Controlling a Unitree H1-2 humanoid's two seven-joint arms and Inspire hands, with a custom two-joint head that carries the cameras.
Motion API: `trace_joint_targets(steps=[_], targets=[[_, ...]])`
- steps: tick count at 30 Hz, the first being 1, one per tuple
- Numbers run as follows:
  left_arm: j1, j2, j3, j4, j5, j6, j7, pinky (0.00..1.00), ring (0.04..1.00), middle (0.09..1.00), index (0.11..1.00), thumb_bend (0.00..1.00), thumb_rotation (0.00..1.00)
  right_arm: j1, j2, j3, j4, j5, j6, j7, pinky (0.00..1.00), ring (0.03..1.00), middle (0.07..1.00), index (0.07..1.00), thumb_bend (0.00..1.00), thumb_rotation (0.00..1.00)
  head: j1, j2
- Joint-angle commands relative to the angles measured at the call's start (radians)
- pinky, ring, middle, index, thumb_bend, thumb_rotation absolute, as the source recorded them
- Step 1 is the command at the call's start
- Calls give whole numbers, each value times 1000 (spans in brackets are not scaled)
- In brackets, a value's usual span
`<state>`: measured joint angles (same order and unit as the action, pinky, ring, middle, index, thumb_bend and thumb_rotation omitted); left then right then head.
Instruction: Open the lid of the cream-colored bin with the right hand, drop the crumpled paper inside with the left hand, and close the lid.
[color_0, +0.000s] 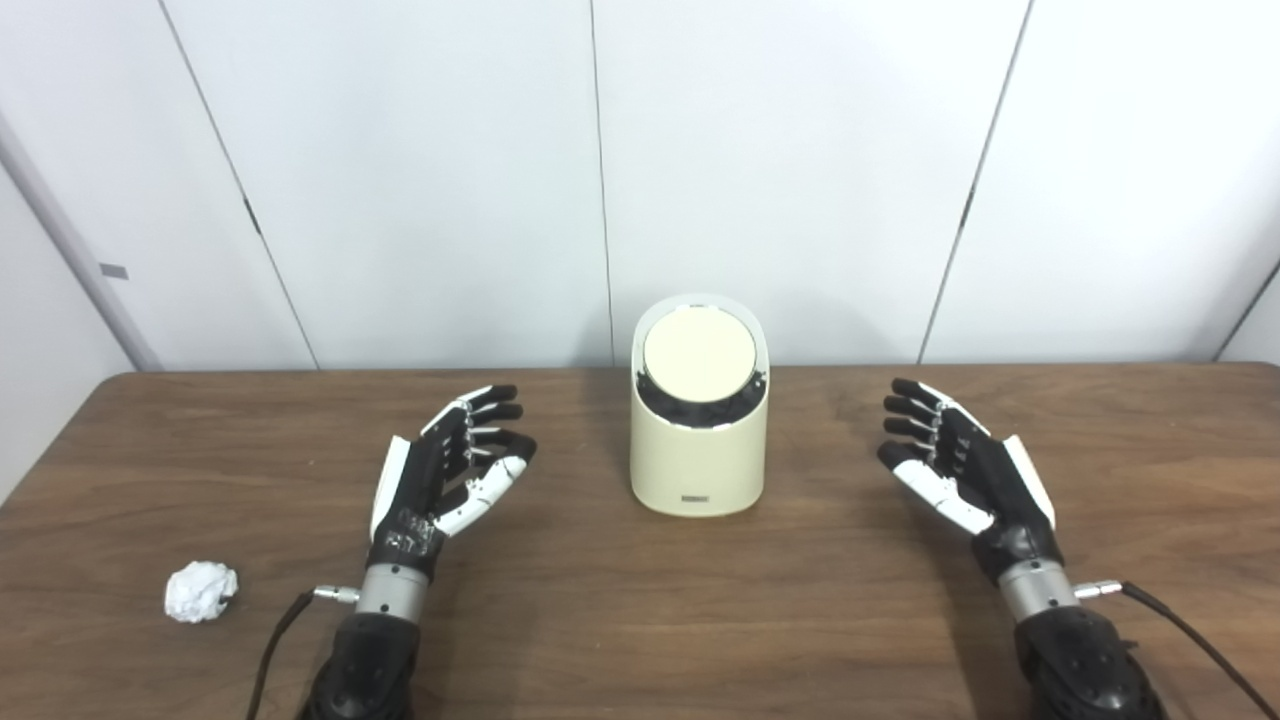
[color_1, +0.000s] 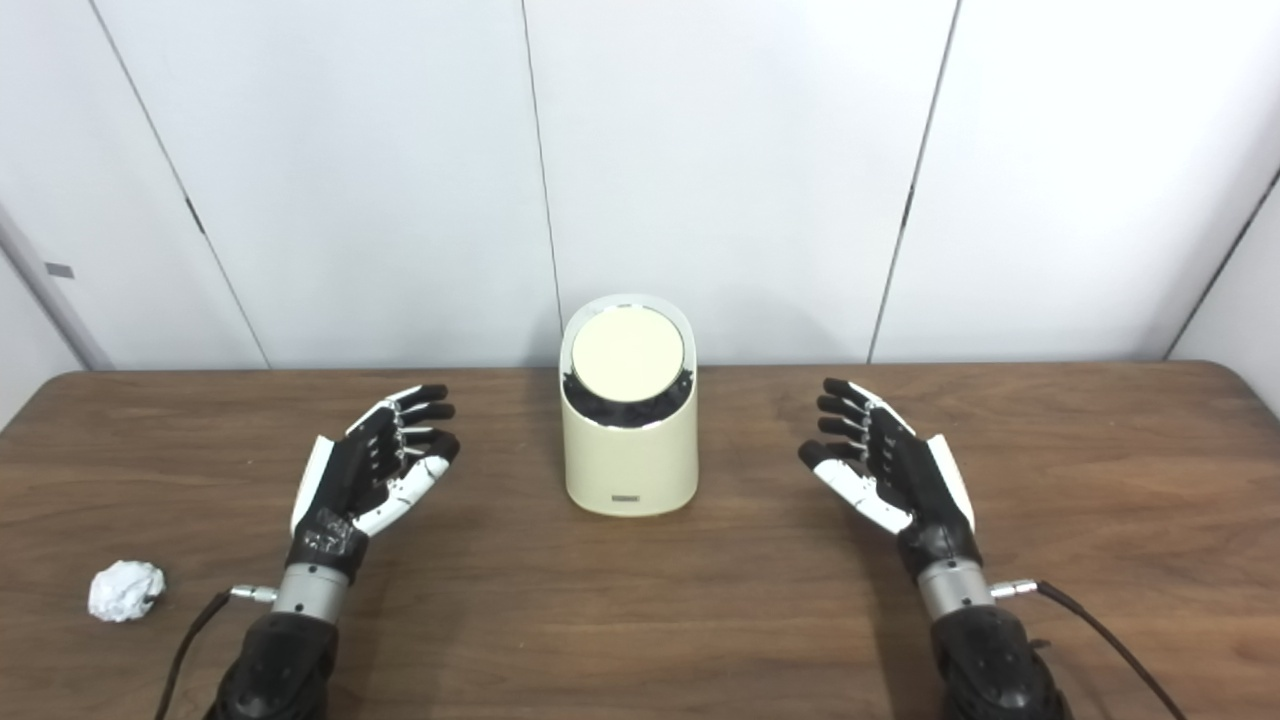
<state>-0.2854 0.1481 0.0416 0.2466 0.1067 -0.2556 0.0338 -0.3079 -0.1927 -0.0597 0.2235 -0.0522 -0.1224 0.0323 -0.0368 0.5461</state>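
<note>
On the brown wooden table (color_0: 640, 640), the cream-colored cylindrical bin (color_0: 699, 450) stands centre frame, round lid (color_0: 699, 354) on top, between my empty, spread right hand (color_0: 965, 470) and left hand (color_0: 445, 465), positioned for their roles, the white crumpled paper (color_0: 201, 590) waiting lower left.

No text can be read anywhere. The bin (color_0: 699, 455) carries a small dark label (color_0: 696, 497) low on its front wall, near the base; it appears in both views, but whatever is printed on it is too small and blurred to make out. The left hand (color_0: 447, 468) has a patch of pale marks on the dark wrist cover (color_0: 408, 530), and these too are too fine to read as letters or numbers. A small grey tag (color_0: 113, 271) sits on the wall panel at the far left, with no legible writing.
</note>
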Motion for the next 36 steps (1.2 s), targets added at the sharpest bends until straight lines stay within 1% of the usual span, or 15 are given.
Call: trace_joint_targets(steps=[1, 3, 6, 9, 12, 15, 19, 21, 24, 26, 28, 31, 32, 33, 36], targets=[[-43, 9, 6, -9, -9, -42, 6, 527, 656, 742, 784, 647, 430, -47, -14, -4, -17, 3, -43, -2, 700, 777, 805, 832, 660, 553, -4, 1], [-46, 9, 9, -7, -14, -45, 4, 526, 655, 741, 784, 639, 420, -49, -13, -3, -19, 2, -39, -3, 704, 776, 805, 835, 650, 546, -10, 2], [-51, 14, 13, 1, -21, -58, 1, 520, 651, 735, 780, 632, 413, -52, -7, 1, -25, -6, -36, -7, 702, 776, 807, 835, 653, 554, -52, 0], [-56, 17, 22, 7, -47, -56, -11, 524, 657, 738, 779, 626, 389, -57, 0, 7, -25, -14, -34, -10, 694, 773, 808, 831, 678, 572, -74, -4], [-57, 28, 20, 14, -41, -60, -15, 530, 663, 742, 785, 626, 395, -57, 3, 12, -36, -29, -17, -16, 672, 766, 810, 835, 664, 583, -74, -4], [-59, 32, 18, 18, -42, -58, -17, 544, 672, 746, 788, 636, 405, -58, 7, 3, -34, -5, -16, -7, 671, 771, 813, 835, 638, 537, -58, -2], [-57, 25, 14, 13, -37, -62, -10, 541, 669, 741, 784, 651, 412, -56, -3, 6, -33, -25, -26, -14, 673, 769, 814, 838, 668, 577, -26, -5], [-55, 23, 12, 8, -34, -61, -8, 538, 667, 740, 783, 651, 413, -53, -4, 3, -32, -17, -33, -10, 675, 769, 815, 838, 661, 578, -21, -4], [-53, 19, 12, 2, -40, -53, -11, 534, 664, 737, 781, 647, 410, -49, -1, -2, -30, -4, -35, -6, 698, 781, 820, 838, 646, 548, -21, -2], [-53, 19, 12, 0, -39, -48, -11, 529, 661, 739, 779, 634, 401, -49, -1, -2, -29, -6, -35, -9, 705, 780, 817, 835, 659, 560, -18, -1], [-54, 19, 12, 0, -38, -49, -11, 528, 660, 742, 780, 633, 399, -48, 0, -3, -31, -2, -32, -8, 708, 778, 813, 831, 679, 570, 14, -3], [-55, 12, 5, -4, -26, -46, -7, 532, 662, 740, 781, 634, 400, -46, -8, -9, -24, 13, -42, 0, 697, 781, 812, 835, 645, 540, 98, -2], [-54, 8, 2, -9, -26, -39, -8, 538, 664, 739, 781, 598, 358, -46, -14, -12, -19, 18, -47, 4, 690, 783, 816, 836, 641, 534, 111, -3], [-54, 3, -1, -12, -24, -35, -7, 539, 664, 738, 781, 593, 351, -46, -20, -15, -14, 23, -53, 8, 689, 783, 817, 837, 640, 534, 138, -4], [-53, -8, -9, -15, -17, -32, -4, 533, 660, 743, 781, 623, 382, -49, -36, -18, 6, 22, -68, 11, 728, 787, 818, 839, 637, 547, 156, -6]])
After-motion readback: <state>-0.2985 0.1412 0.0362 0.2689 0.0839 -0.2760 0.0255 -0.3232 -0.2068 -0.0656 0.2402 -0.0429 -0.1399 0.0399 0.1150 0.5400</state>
